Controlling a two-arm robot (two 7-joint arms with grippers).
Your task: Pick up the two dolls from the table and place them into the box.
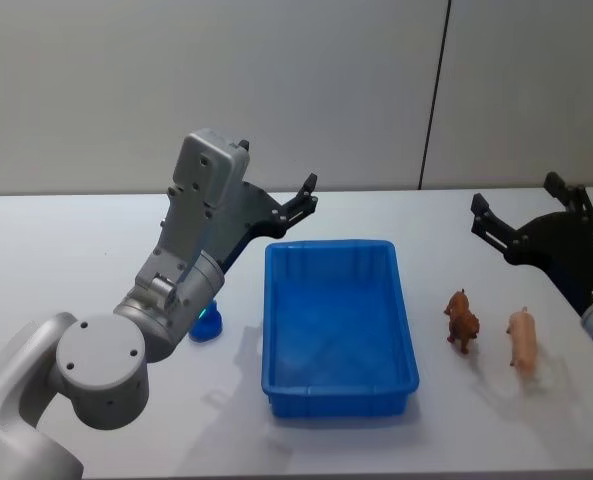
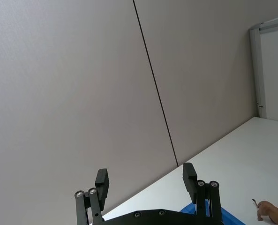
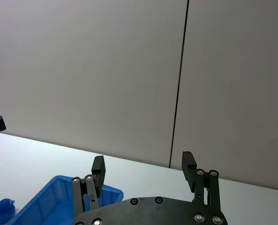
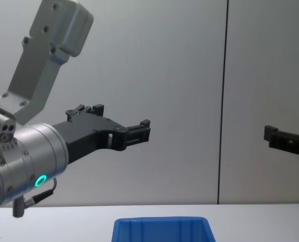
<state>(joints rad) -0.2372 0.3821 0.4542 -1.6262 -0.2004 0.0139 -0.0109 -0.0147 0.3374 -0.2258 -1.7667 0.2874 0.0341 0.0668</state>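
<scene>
Both pairs of jaws stand spread wide with nothing between them: the left gripper (image 1: 310, 193) hangs in the air at upper centre of the head view, above the far left corner of the box (image 1: 272, 330), and the right gripper (image 1: 516, 195) hovers at the right edge, beyond the two dolls. The dolls stand upright on the table (image 1: 76, 250) at right of centre, just beside the box's right wall and near each other without touching. The brown doll (image 1: 462, 320) is a small dog-like animal, reddish-brown and closer to the box. The pink doll (image 1: 522, 338) is a pale, pig-like figure to its right. Both look like small moulded figures, probably light, stiff and rather smooth, and apt to topple on their thin legs. The trunk, pinched across the flanks from above, seems the safest hold. The box, bright blue and open-topped, sits mid-frame and looks bare inside. A small blue duck (image 1: 206, 325) rests at its left.
</scene>
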